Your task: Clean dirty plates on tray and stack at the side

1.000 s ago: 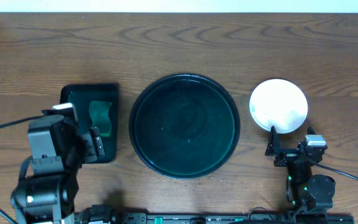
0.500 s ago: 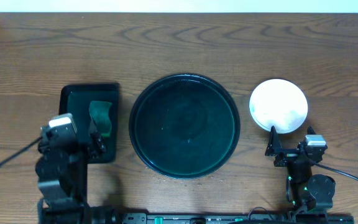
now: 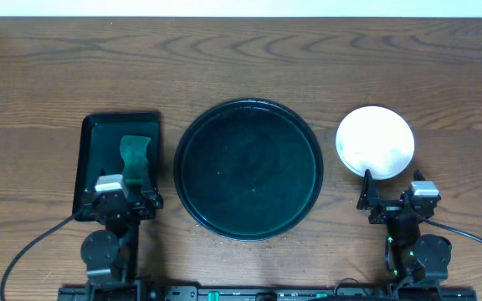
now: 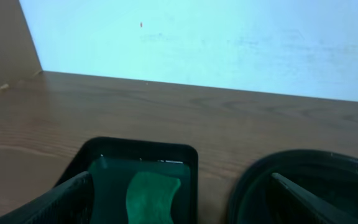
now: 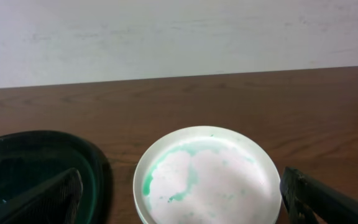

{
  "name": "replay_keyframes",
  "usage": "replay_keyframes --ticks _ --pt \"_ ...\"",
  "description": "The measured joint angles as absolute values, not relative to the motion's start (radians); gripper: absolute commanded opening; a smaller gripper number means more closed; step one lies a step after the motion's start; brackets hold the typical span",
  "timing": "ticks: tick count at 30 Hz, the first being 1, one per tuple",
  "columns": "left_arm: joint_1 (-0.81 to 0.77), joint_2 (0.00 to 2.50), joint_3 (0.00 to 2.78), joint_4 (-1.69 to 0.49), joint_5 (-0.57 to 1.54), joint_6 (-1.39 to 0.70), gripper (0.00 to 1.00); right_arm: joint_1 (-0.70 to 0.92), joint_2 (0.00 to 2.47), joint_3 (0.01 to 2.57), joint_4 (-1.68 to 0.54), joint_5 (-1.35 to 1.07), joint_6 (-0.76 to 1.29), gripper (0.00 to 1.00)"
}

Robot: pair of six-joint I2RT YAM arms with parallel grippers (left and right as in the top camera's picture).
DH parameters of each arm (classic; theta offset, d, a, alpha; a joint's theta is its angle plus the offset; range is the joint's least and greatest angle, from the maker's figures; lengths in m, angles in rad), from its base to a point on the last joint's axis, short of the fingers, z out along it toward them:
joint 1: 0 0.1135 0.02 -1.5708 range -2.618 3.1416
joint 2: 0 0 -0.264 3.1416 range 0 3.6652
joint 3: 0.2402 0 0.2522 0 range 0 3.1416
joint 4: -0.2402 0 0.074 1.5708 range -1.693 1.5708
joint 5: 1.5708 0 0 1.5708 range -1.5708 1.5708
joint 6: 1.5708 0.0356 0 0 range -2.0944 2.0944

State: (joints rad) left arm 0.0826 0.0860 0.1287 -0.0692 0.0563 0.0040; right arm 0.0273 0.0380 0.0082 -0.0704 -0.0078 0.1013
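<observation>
Left arm has come down slightly since the earlier frame. Its hand (image 3: 126, 203) is released, holding nothing, at the near end of the rectangular tray (image 3: 99, 134) with the green sponge (image 3: 135, 155). Right hand (image 3: 390, 194) is likewise released, just before the plates (image 3: 375, 142). They rest right of the round tray (image 3: 248, 170), apart from it, top face green-smeared.

Both arms folded low, wrists level; L gripper (image 3: 128, 203) & R gripper (image 3: 389, 201) spread wide, empty.

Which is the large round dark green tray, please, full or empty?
Empty: the tray shows only bare glossy floor overhead; the round white plate sits outside it on the wooden table.
</observation>
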Motion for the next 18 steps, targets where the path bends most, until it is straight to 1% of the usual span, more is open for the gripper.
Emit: replay_keyframes --ticks 7,18 --pt "0.082 0.014 0.03 -0.044 0.058 0.004 0.88 0.027 0.038 0.008 -0.071 -0.008 0.101 0.99" --pt "0.082 0.011 0.028 -0.044 0.057 0.004 0.88 0.027 0.038 0.008 -0.07 -0.008 0.101 0.99"
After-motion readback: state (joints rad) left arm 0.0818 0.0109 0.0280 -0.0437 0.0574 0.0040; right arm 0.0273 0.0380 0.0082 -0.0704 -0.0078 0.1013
